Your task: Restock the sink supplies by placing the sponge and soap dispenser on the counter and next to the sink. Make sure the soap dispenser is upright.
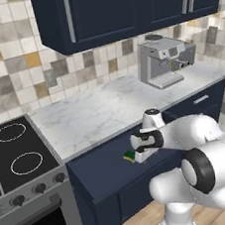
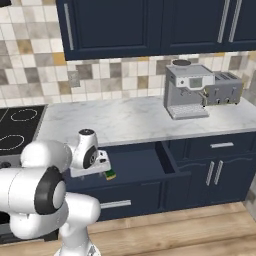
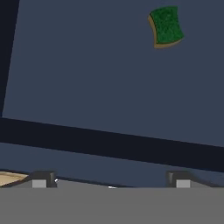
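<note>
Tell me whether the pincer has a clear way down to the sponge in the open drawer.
Probably yes. The pincer hangs open over the open drawer, and the sponge lies flat on its floor, green face up, with nothing on it or beside it. It sits off to one side, so the hand must shift first.

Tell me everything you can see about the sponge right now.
The sponge is a small flat pad with a rough green face on top and a yellow layer showing along its edge. It lies flat, green side up, on the dark blue floor of the open drawer below the marble counter. Nothing else touches it; the open pincer is apart from it.
</note>
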